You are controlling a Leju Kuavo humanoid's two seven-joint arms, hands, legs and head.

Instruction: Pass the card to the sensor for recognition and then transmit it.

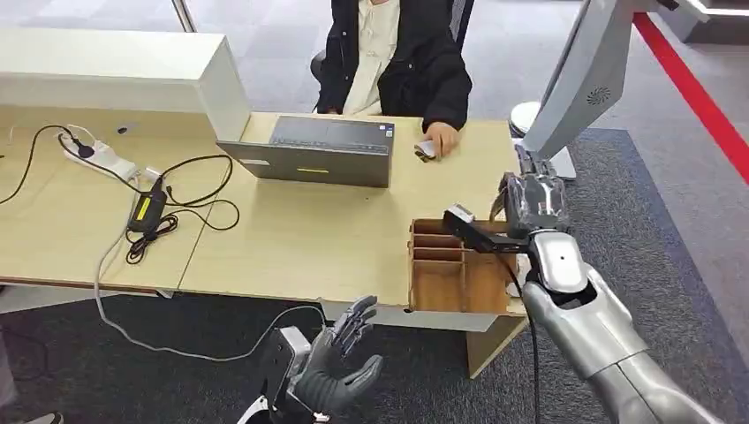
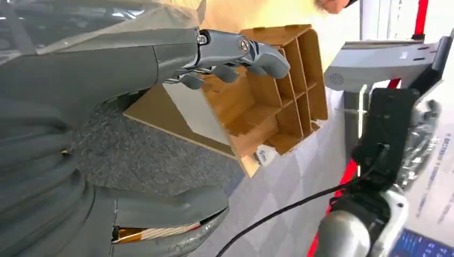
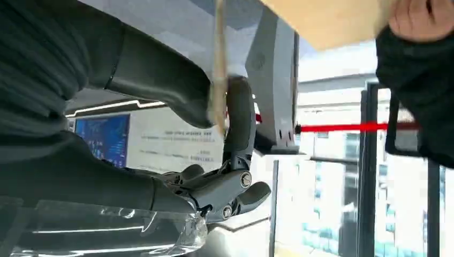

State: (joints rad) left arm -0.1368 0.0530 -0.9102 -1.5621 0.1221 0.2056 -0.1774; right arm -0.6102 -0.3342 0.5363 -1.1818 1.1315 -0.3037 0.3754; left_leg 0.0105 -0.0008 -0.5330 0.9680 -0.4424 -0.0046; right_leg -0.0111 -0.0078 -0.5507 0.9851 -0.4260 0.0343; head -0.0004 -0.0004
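Card [image 3: 218, 80]: sitting edge-on in the right wrist view, pinched between thumb and a dark finger of the right hand; hard to make out in the head view.
Left hand [image 1: 340, 367]: hovering nearest, below the table edge [image 1: 291, 296], fingers spread and slightly curled, holding nothing.
Right hand [image 1: 534, 203]: reaching forward past the wooden divider box [image 1: 450, 269], wrist turned so the fingers point at the sensor, pinching the card.
Sensor [image 1: 587, 84]: standing just beyond the right hand, a tilted grey panel on a round base.
Step in hand: likely presenting the card to the sensor.
Doing it well: keeping the pinch firm, turning the card's flat face toward the panel, closing in slowly, pausing for the read.
Person [image 1: 393, 53]: sitting across the table behind the laptop [image 1: 318, 150], one hand resting on the tabletop, probably waiting to receive.
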